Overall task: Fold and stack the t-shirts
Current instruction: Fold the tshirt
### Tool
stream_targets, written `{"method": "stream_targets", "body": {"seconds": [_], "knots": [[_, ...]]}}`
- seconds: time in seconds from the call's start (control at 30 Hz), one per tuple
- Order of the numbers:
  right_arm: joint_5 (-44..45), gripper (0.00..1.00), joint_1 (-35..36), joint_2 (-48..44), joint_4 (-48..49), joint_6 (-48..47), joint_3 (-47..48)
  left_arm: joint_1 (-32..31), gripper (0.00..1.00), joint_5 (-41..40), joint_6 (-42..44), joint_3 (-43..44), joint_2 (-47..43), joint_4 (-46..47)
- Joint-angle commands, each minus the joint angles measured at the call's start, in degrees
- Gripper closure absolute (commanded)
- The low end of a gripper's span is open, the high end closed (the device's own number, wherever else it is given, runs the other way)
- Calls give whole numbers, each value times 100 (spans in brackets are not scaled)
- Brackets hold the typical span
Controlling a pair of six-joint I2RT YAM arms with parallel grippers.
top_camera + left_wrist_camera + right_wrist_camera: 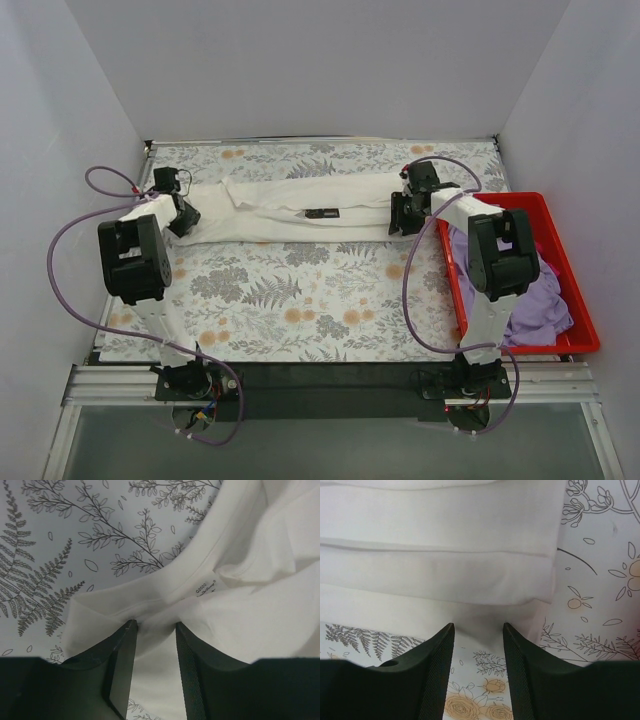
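**White tee (290,215) in a long folded strip, upper middle of frame**

On the floral tablecloth (300,300), stretched left to right. At its left end, left gripper (155,626) low on the cloth, fingers partly apart, white fabric bunched at the tips and lying in the gap, a small label just beyond the right fingertip. At its right end, right gripper (478,626) likewise partly open, tips at the folded hem, tablecloth showing between the fingers. Far right, lavender tee (545,295) crumpled in a red bin (540,203), apart from the white one.
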Motion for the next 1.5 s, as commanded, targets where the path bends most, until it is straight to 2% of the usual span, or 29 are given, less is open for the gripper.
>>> {"method": "stream_targets", "body": {"seconds": [0.0,0.2,0.33,0.47,0.7,0.77,1.0,1.13,1.33,1.47], "knots": [[-97,57,-46,-112,107,118,-308,204,64,-415,-182,-316,62,-304],[-106,56,-55,-331,-121,153,-976,529,64,-600,-217,-930,-157,-523],[-115,55,-55,-559,-446,145,-1284,853,65,-696,-217,-1414,-605,-629],[-54,55,-55,-1085,-736,22,-1539,1004,65,-662,-199,-1810,-1421,-665],[16,54,59,-1693,-956,-189,-1110,995,42,-267,-164,-1513,-2161,-813],[8,53,94,-1790,-956,-189,-837,908,38,-205,-182,-1232,-2249,-901],[-141,54,103,-1466,-675,-216,-274,240,37,111,-208,-800,-2601,-999],[-124,57,85,-1106,-298,-111,-247,-243,37,427,-313,-756,-2601,-1007],[-71,64,33,-517,98,-22,-142,-647,37,745,-428,-765,-2522,-928],[-10,65,-46,-279,204,39,34,-833,37,955,-480,-844,-2435,-858]]}}
